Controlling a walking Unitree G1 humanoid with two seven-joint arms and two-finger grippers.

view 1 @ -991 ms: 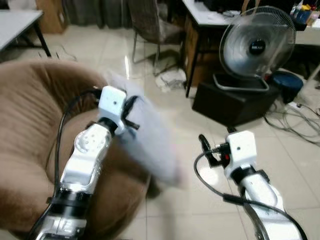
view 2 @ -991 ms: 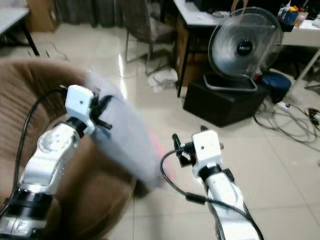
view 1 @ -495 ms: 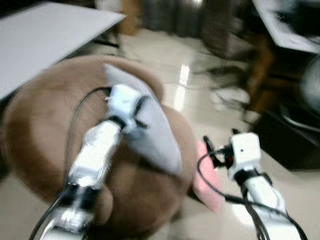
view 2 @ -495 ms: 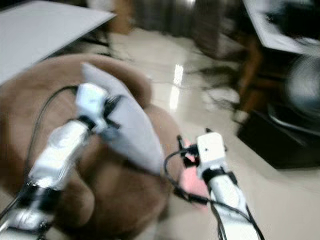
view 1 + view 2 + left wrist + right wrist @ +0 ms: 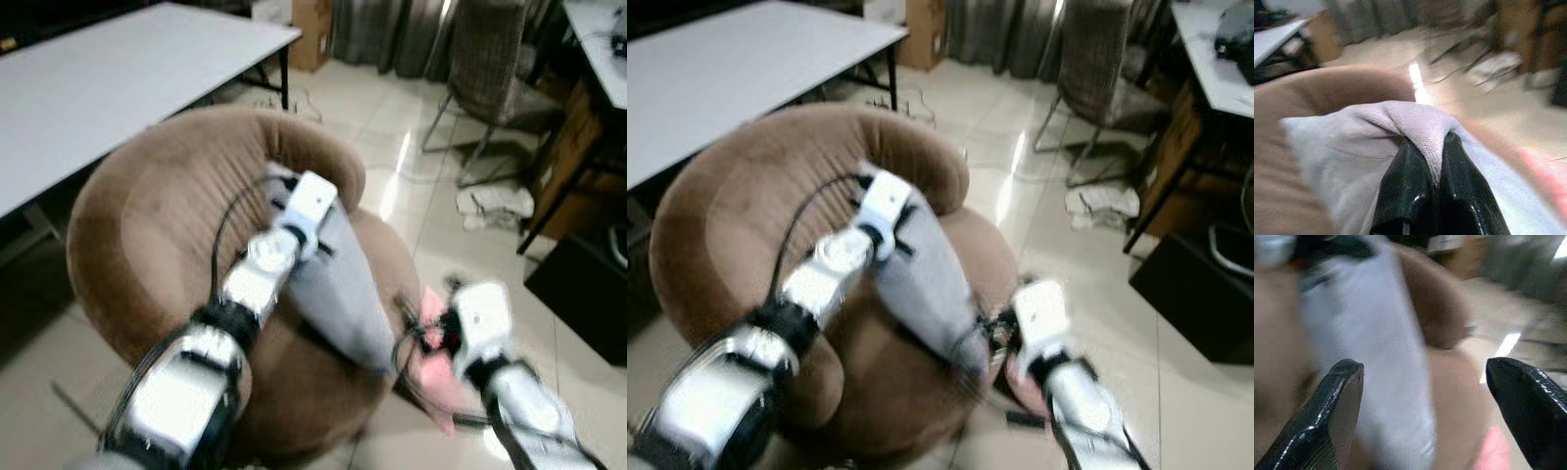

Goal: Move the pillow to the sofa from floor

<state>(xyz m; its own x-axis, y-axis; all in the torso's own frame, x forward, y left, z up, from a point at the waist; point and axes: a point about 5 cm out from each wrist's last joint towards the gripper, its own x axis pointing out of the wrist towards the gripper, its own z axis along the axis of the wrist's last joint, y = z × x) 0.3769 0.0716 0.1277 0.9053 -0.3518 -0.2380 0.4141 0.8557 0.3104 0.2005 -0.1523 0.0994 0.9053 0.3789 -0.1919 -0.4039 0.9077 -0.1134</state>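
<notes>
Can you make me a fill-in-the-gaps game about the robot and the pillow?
1. The left gripper is pinching the grey ____.
2. The pillow hangs over the brown ____.
3. The right gripper has its fingers ____.
4. A pink thing lies on the ____ beside the sofa.

Missing words: pillow; sofa; open; floor

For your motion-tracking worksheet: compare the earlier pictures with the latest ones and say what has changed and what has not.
The camera swung left, so the sofa now sits centred. The left gripper carried the pillow from over the floor to above the sofa seat. The right gripper came nearer the pillow's lower end. Unchanged: the left gripper stays shut on the pillow's corner, the right stays open.
</notes>
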